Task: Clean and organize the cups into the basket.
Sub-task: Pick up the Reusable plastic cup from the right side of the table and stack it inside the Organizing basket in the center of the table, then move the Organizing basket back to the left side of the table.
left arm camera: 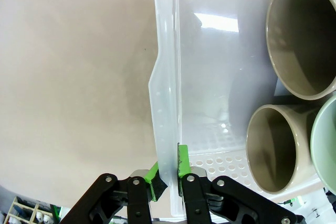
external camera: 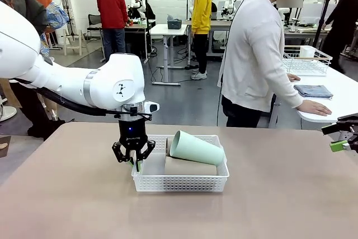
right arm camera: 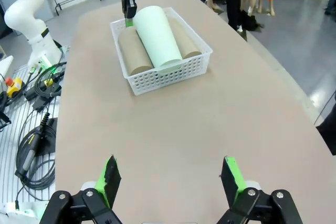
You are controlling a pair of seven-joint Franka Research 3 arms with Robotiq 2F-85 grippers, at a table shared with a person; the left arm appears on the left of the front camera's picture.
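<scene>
Left gripper (left arm camera: 168, 174) clamped on the basket (external camera: 180, 183) rim at its left end. Inside: two brown cups (right arm camera: 134, 51) lying flat, green cup (right arm camera: 157, 35) on top. Right gripper (right arm camera: 170, 182) jaws wide apart, empty, well away.

Left arm (external camera: 84, 85): glossy white rounded shell with a silver ring at the joint, a small dark mark on the wrist housing, black cable along its underside. Left gripper (external camera: 133, 159) — black linkage fingers, green pads, blue light above. Person (external camera: 254, 54): white long-sleeved top, dark trousers.
</scene>
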